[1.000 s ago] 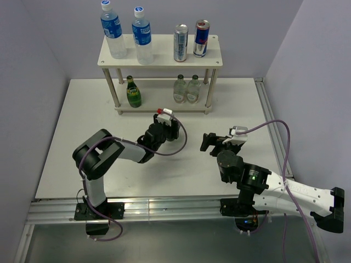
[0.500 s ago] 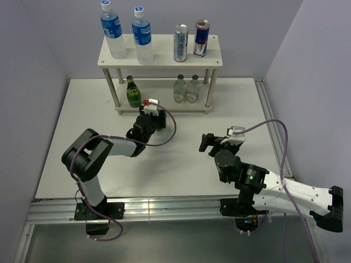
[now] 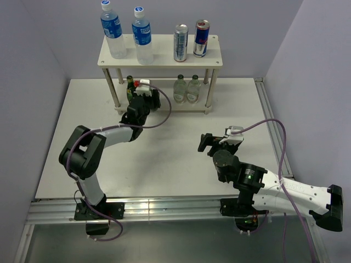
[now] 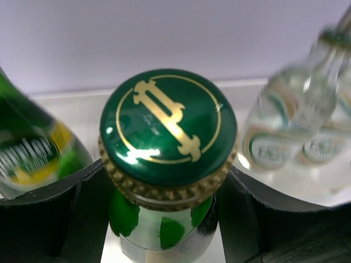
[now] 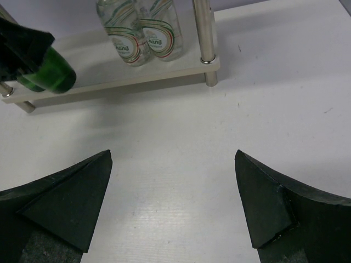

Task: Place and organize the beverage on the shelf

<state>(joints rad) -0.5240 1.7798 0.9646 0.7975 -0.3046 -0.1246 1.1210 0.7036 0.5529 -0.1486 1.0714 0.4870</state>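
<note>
Nearest the arm bases, the right gripper (image 5: pixel 173 157) is seen with its jaws fully apart above the bare white table (image 3: pixel 164 164), holding nothing. Farther on, the left gripper (image 4: pixel 167 213) is clamped on the body of a green glass bottle with a gold-printed cap (image 4: pixel 167 126), at the lower tier of the pale wooden two-tier shelf (image 3: pixel 162 56). It is beside a second green glass bottle with a yellow label (image 4: pixel 33 156) and two small clear glass bottles (image 4: pixel 285 131). Whether its base rests on the board cannot be told. On the top tier, two blue-labelled clear plastic bottles (image 3: pixel 141 34) and two slim metal cans (image 3: pixel 180 43) are already stood. The task is judged nearly done: only the setting-down and release of this bottle appear left.
</note>
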